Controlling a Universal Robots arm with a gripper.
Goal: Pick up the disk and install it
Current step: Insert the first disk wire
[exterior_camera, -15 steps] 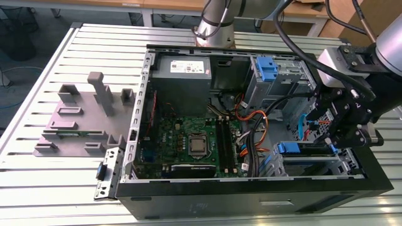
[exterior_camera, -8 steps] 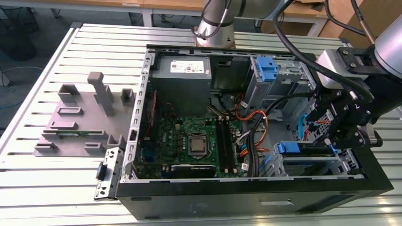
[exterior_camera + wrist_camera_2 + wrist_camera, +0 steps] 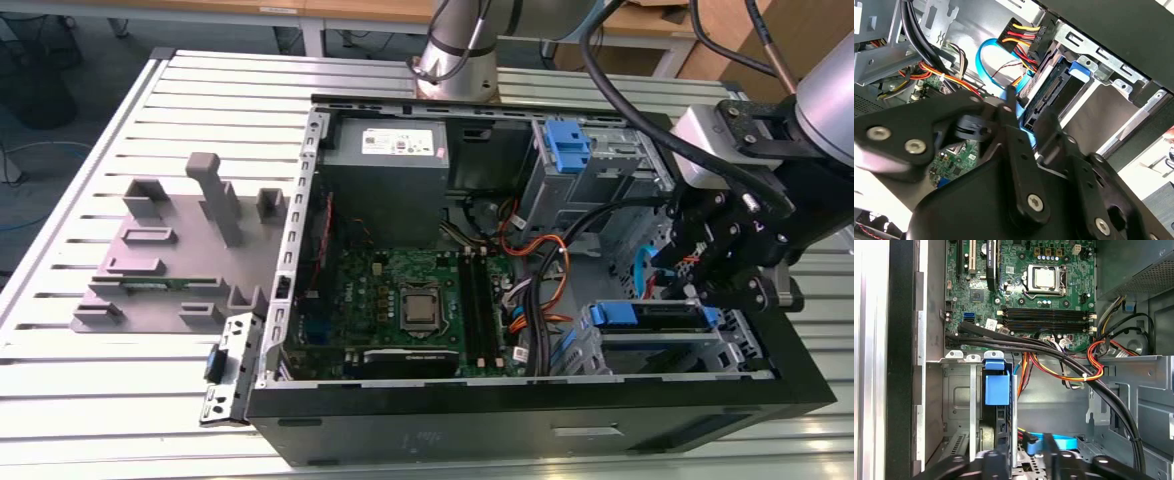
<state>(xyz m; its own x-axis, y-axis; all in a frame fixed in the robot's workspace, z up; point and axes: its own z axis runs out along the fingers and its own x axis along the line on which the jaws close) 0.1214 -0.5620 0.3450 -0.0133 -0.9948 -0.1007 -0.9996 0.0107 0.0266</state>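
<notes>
Gripper point(image 3: 1026, 127) fingers point(image 3: 1013, 125) stand slightly parted and hold nothing, just beside the disk point(image 3: 1046, 92), which sits on edge in the drive cage point(image 3: 667, 350) of the computer case point(image 3: 534, 420).

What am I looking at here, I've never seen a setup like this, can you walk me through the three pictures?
It is a robot arm working inside an open computer case that lies on a slatted metal table. The exterior view looks down from outside. Both wrist views come from cameras riding on the arm, looking past its black gripper. Inside the case are a green circuit board, a grey power box and bundles of cables. The disk, in its blue frame, sits in a metal bay at the case's corner, with the gripper right beside it. A grey plastic stand lies next to the case.
</notes>
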